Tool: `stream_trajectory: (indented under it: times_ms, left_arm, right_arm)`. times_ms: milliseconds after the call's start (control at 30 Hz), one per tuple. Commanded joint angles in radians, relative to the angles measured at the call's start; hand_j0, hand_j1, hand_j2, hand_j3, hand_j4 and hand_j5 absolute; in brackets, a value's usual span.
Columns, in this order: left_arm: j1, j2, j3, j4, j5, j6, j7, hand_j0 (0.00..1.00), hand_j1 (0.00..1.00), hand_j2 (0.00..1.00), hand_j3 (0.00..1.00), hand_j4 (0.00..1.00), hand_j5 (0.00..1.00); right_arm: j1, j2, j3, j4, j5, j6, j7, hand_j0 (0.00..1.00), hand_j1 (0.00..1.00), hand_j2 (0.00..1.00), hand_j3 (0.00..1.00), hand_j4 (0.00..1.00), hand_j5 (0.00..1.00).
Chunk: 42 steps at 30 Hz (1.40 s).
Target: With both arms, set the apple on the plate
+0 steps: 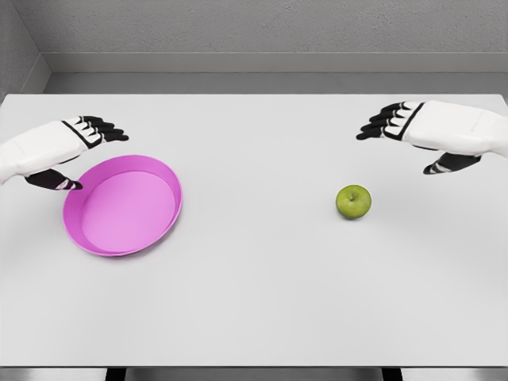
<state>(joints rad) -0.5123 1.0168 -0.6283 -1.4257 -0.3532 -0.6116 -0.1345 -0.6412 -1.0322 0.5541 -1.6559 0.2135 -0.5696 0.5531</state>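
Observation:
A green apple (pixel 353 202) rests on the white table, right of centre. A pink plate (pixel 123 205) with a raised rim lies on the left side. My left hand (pixel 83 151) hovers at the plate's upper left edge, fingers spread and holding nothing, its thumb over the rim. My right hand (pixel 409 136) hangs above and to the right of the apple, open as well, apart from the fruit.
The white table (pixel 254 294) spans the whole view, with its front edge near the bottom. A grey wall runs behind the far edge.

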Motion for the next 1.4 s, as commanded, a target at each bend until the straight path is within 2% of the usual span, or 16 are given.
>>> stream_trajectory:
  times_ms: [0,133,200,233,300,367,533,600,667,767,867,1033,1367]
  left_arm:
    - [0.000,0.000,0.001,-0.001,0.006,0.001,-0.004,1.00,1.00,1.00,1.00,1.00,1.00]
    - [0.000,0.000,0.001,-0.001,0.006,0.001,-0.004,1.00,1.00,1.00,1.00,1.00,1.00]
    - [0.000,0.000,-0.001,-0.001,0.006,0.001,-0.004,1.00,1.00,1.00,1.00,1.00,1.00]
    - [-0.002,0.000,-0.001,-0.001,0.006,0.001,-0.016,1.00,1.00,1.00,1.00,1.00,1.00]
    - [-0.002,-0.001,-0.001,-0.002,0.006,0.001,-0.017,1.00,1.00,1.00,1.00,1.00,1.00]
    - [-0.002,-0.001,-0.001,-0.002,0.006,0.001,-0.017,1.00,1.00,1.00,1.00,1.00,1.00]
    - [-0.002,-0.001,-0.001,-0.002,0.006,0.001,-0.019,1.00,1.00,1.00,1.00,1.00,1.00]
    - [0.000,-0.001,-0.001,-0.002,0.006,0.001,-0.019,1.00,1.00,1.00,1.00,1.00,1.00]
    - [0.000,-0.001,-0.001,-0.002,0.005,0.001,-0.019,1.00,1.00,1.00,1.00,1.00,1.00]
    - [0.000,-0.001,-0.001,-0.002,0.005,0.001,-0.019,1.00,1.00,1.00,1.00,1.00,1.00]
    - [-0.002,-0.001,-0.001,-0.002,0.005,0.001,-0.019,1.00,1.00,1.00,1.00,1.00,1.00]
    - [-0.002,-0.001,-0.001,-0.001,0.005,0.001,-0.019,1.00,1.00,1.00,1.00,1.00,1.00]
    - [-0.002,-0.001,-0.001,-0.001,0.005,0.001,-0.019,1.00,1.00,1.00,1.00,1.00,1.00]
  right_arm:
    - [0.000,0.003,0.000,-0.002,-0.005,0.001,0.004,1.00,1.00,1.00,1.00,1.00,1.00]
    - [-0.006,0.003,0.000,-0.009,-0.003,-0.006,0.002,1.00,1.00,1.00,1.00,1.00,1.00]
    - [-0.009,0.003,0.000,-0.010,-0.008,-0.035,0.030,1.00,1.00,1.00,1.00,1.00,1.00]
    - [-0.008,0.004,0.009,-0.007,-0.094,-0.041,0.058,1.00,1.00,1.00,1.00,1.00,1.00]
    - [-0.008,0.006,0.029,0.013,-0.233,-0.032,0.058,1.00,1.00,1.00,1.00,1.00,1.00]
    - [-0.003,0.015,0.041,0.013,-0.287,0.028,0.058,1.00,1.00,1.00,1.00,1.00,1.00]
    - [-0.002,0.069,0.059,0.028,-0.289,0.180,0.058,1.00,1.00,1.00,1.00,1.00,1.00]
    - [-0.003,0.067,0.090,0.034,-0.286,0.215,0.058,1.00,1.00,1.00,1.00,1.00,1.00]
    - [-0.002,0.067,0.124,0.083,-0.276,0.217,0.058,1.00,1.00,1.00,1.00,1.00,1.00]
    - [0.008,0.060,0.139,0.087,-0.269,0.206,0.058,1.00,1.00,1.00,1.00,1.00,1.00]
    - [0.017,0.066,0.176,0.088,-0.214,0.200,0.058,1.00,1.00,1.00,1.00,1.00,1.00]
    - [0.015,0.142,0.178,0.185,-0.152,0.206,0.058,1.00,1.00,1.00,1.00,1.00,1.00]
    - [0.011,0.190,0.187,0.215,-0.108,0.208,0.058,1.00,1.00,1.00,1.00,1.00,1.00]
